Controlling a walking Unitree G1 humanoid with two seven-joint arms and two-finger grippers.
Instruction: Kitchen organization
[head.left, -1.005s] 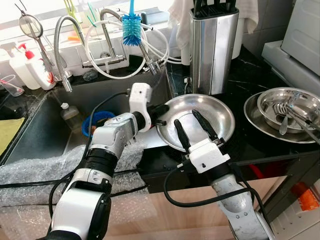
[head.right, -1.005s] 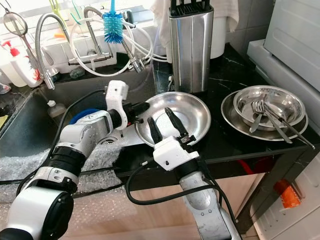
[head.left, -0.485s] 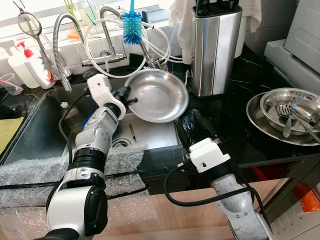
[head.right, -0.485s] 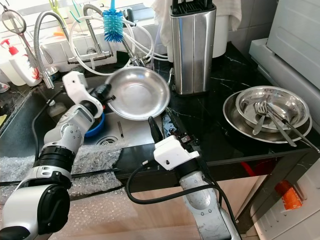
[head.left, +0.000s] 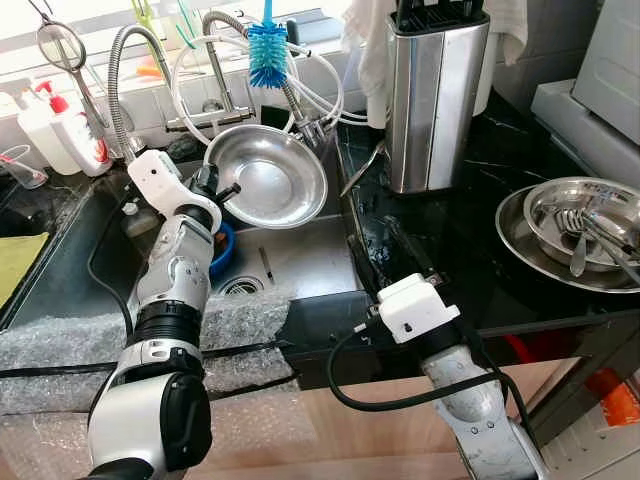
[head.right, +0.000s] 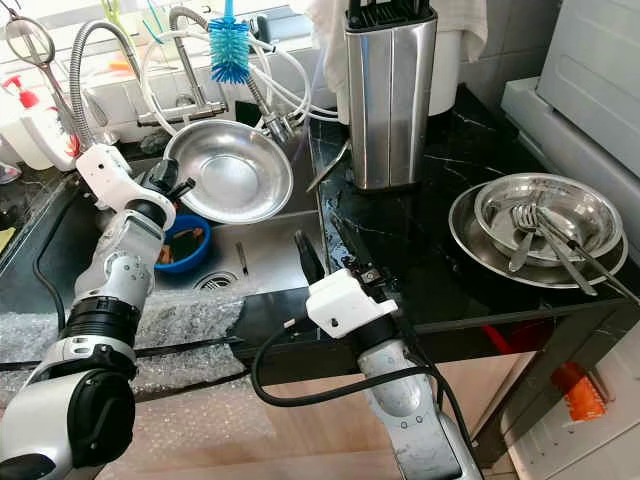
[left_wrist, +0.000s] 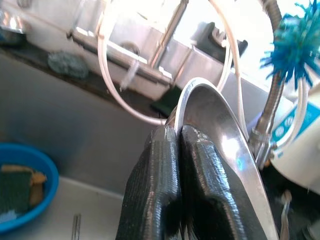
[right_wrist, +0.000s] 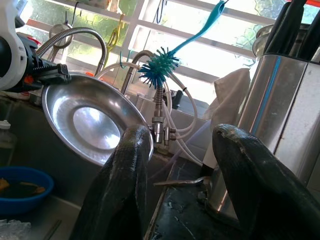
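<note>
The left end effector (head.left: 207, 186) pinches the rim of the steel bowl (head.left: 265, 189), holding it tilted above the sink (head.left: 300, 262), probably so it can drain or be set down there. A second ago the bowl lay on the black desk (head.left: 450, 250). The right end effector (head.left: 385, 250) hovers above the desk's edge, fingers spread and empty
</note>
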